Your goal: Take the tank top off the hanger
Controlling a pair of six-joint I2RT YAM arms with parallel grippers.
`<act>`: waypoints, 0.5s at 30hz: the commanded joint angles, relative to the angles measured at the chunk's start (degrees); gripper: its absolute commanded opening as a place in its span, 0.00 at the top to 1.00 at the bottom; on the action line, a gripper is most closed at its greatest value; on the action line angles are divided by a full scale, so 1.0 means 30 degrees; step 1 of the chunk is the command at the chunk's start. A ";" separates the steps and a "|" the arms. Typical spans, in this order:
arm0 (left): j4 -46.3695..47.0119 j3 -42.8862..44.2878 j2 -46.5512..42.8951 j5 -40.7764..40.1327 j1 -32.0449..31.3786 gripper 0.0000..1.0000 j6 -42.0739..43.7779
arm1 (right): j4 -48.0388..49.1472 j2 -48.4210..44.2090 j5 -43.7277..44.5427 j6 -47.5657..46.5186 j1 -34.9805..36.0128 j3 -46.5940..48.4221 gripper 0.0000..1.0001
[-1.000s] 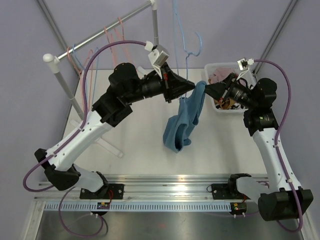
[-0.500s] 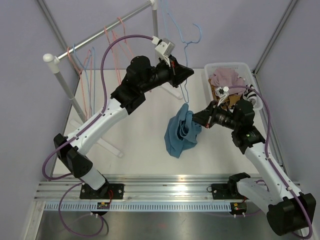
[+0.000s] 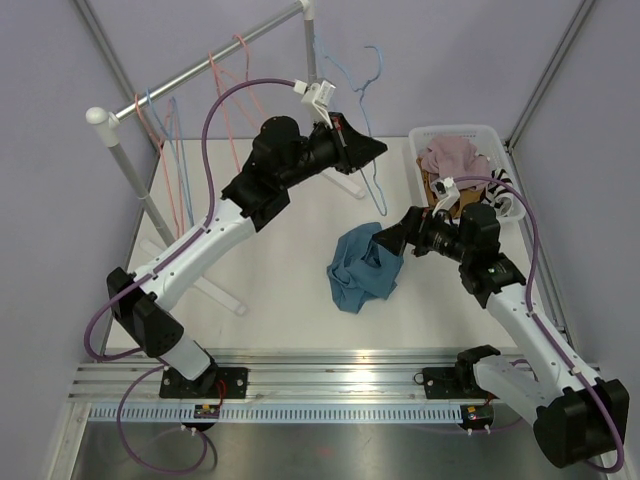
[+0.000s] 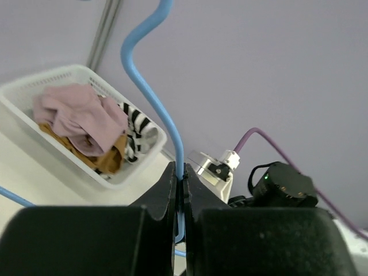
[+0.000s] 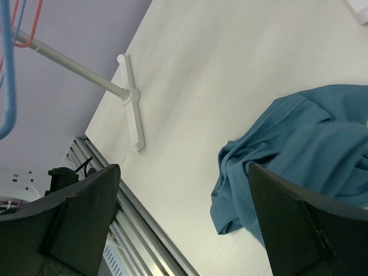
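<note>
The teal tank top (image 3: pixel 362 268) lies in a loose heap on the white table, off the hanger. My left gripper (image 3: pixel 376 150) is raised above the table, shut on the thin blue wire hanger (image 3: pixel 377 190), which hangs bare. In the left wrist view the hanger (image 4: pixel 150 86) runs up from between the closed fingers of the left gripper (image 4: pixel 179 172). My right gripper (image 3: pixel 392 240) stands open at the heap's right edge, holding nothing. From the right wrist, the tank top (image 5: pixel 299 149) lies partly behind the right finger, with the right gripper (image 5: pixel 184 168) spread wide.
A white basket (image 3: pixel 455 135) of clothes stands at the back right. A clothes rack (image 3: pixel 200 65) with pink and blue hangers (image 3: pixel 180 120) stands at the back left, its white foot (image 3: pixel 215 290) on the table. A metal rail (image 3: pixel 320 365) runs along the near edge.
My right gripper pulled the tank top down off the hanger and opened, dropping it in a heap on the table. The left arm carried the bare hanger down and back.
</note>
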 commanded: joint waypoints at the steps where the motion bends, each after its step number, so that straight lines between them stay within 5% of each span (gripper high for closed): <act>1: 0.0498 -0.0012 -0.0636 -0.0383 0.0419 1.00 -0.4509 | -0.0336 -0.0631 0.0903 -0.0366 0.0163 0.0303 0.00; 15: -0.1317 0.4608 0.1999 -0.0796 0.4577 1.00 -0.8734 | -0.0867 -0.1688 0.1022 -0.0162 0.0193 -0.0193 0.01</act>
